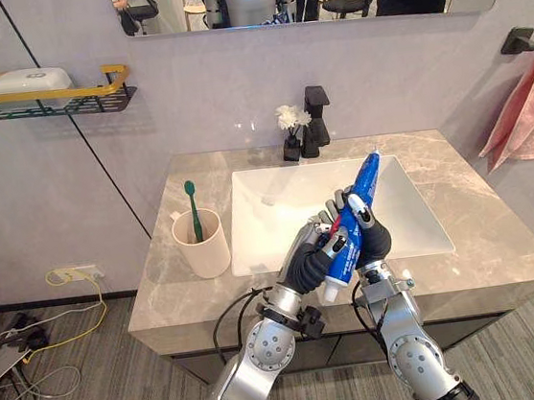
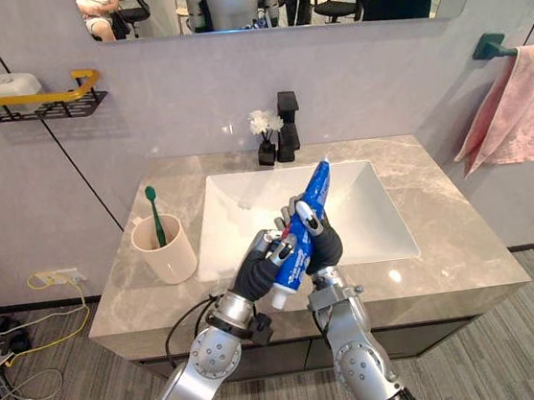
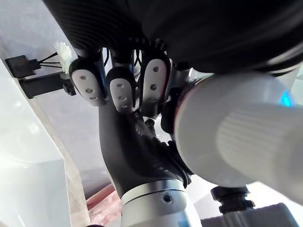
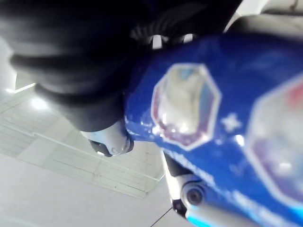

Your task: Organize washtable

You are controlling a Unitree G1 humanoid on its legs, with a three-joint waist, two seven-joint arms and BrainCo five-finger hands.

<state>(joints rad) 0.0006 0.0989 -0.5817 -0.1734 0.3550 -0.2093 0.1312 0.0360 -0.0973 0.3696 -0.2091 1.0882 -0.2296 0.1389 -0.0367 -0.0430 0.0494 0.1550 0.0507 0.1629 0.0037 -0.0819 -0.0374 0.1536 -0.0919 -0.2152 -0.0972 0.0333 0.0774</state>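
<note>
- Grips a blue toothpaste tube [image 1: 364, 184] in both hands, in the air above the front edge of the sink [image 1: 270, 229], clear of the desk [image 1: 483, 233].
- Curls the fingers of the left hand [image 1: 305, 263] round the tube's lower end, just above the white cap [image 3: 236, 142].
- Wraps the right hand [image 1: 375, 238] round the tube's middle, fingers closed on it, the two hands touching.
- Holds the tube tilted, with the cap low and toward the robot and the flat crimped end high over the basin. Probably a two-handed hold for turning it or passing it across.
- Left of the sink, upright on the desk: a beige cup [image 1: 202, 246] with a green toothbrush [image 1: 191, 204] standing head up inside. Looks like the fitting home for the tube.
- Calls next, by this reading, for release by the left hand and a closing grip by the right one, which keeps the tube.
- Risks tipping the light cup or jostling the toothbrush if lowered off-centre.
</note>
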